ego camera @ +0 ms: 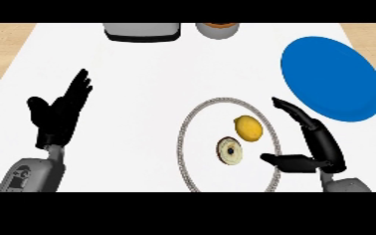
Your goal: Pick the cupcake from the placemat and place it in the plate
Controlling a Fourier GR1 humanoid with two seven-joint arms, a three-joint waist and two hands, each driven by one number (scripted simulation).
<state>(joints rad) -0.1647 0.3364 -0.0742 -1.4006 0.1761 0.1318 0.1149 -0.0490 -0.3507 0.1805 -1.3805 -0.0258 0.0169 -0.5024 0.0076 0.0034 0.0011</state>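
A round white placemat [192, 129] with a beaded grey rim lies at the centre front of the counter. On it sit a small cupcake [230, 151] with pale frosting and a dark centre, and a yellow lemon [248, 128] just behind it. A blue plate [327, 77] lies at the right, behind my right hand. My right hand [317, 144] stands open at the placemat's right edge, thumb pointing toward the cupcake, a short gap away from it. At the left my left hand [58, 112] rests open, fingers up, well clear of the placemat.
A grey appliance [142, 31] stands at the counter's far edge, with a grey cup [217, 30] holding something orange beside it. Wooden floor shows past the counter's left and right sides.
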